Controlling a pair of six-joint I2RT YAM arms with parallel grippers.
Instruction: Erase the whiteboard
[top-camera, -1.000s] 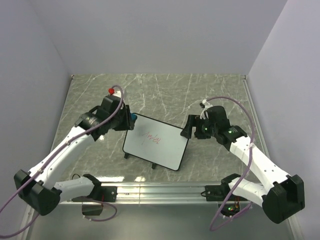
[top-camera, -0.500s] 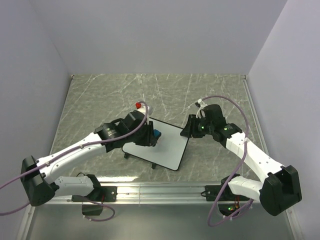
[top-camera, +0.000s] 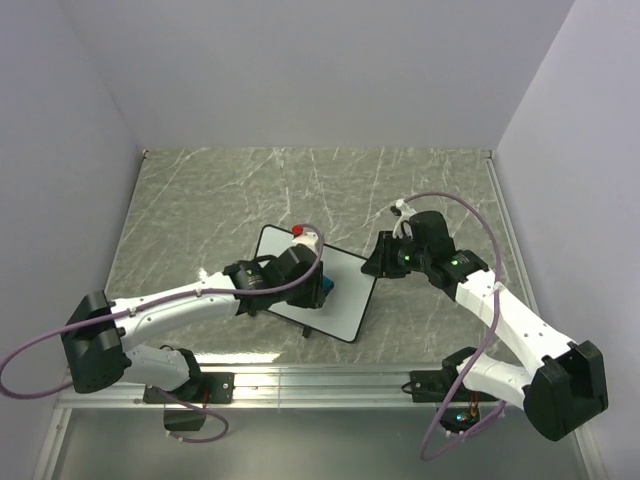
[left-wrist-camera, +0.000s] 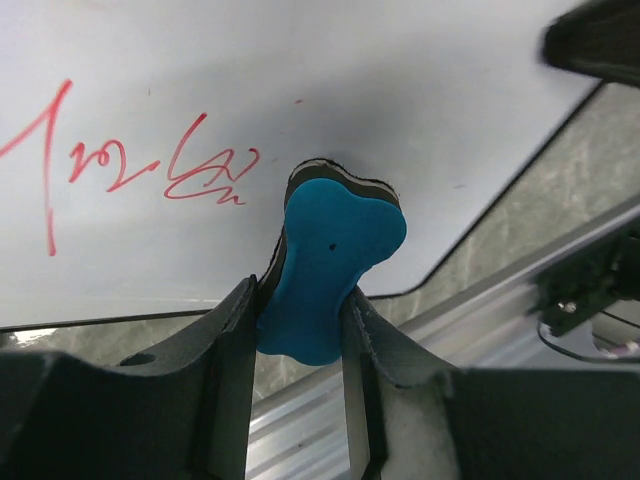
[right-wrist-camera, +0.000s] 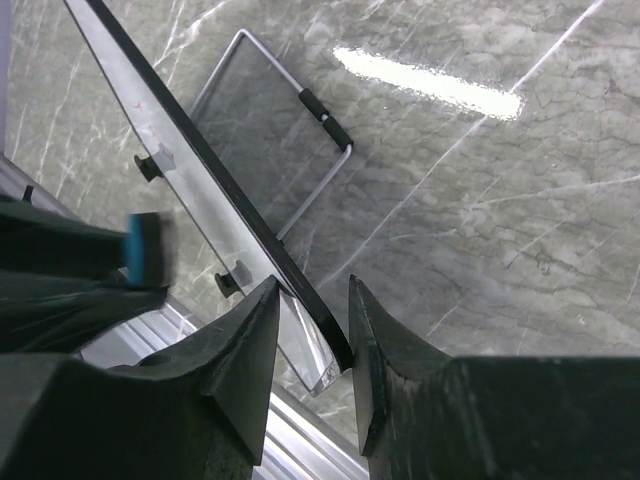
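The whiteboard (top-camera: 350, 295) sits mid-way across the marble surface (top-camera: 200, 200), just beyond the near metal rail (top-camera: 330, 380), and the right pincer (right-wrist-camera: 312, 300) is clamped on its right edge. The left pincer (left-wrist-camera: 300, 300), clamped on a blue eraser (left-wrist-camera: 330, 270), holds it just above the board right of the red scribbles (left-wrist-camera: 150, 165). The left arm (top-camera: 190, 298) covers the board's middle.

The left gripper's (left-wrist-camera: 298, 300) 2 fingers clamp a blue eraser (left-wrist-camera: 335, 260), its far end close above the whiteboard (left-wrist-camera: 400, 100), just right of red scribbles (left-wrist-camera: 150, 165).
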